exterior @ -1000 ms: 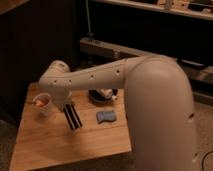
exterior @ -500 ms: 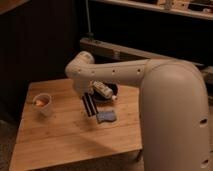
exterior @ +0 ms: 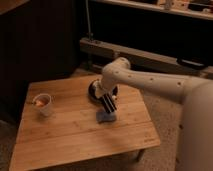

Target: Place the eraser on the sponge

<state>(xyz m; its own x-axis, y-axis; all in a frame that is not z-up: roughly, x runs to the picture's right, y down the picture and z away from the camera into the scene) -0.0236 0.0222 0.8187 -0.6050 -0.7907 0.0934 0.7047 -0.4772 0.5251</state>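
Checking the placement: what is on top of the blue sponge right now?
The gripper hangs right over the blue sponge on the wooden table, covering its top middle. No eraser shows; the gripper hides whether one lies there or is held.

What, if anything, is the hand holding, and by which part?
Cannot tell. The hand sits right over the blue sponge on the wooden table; no held item can be made out.

Black pincer over blue sponge
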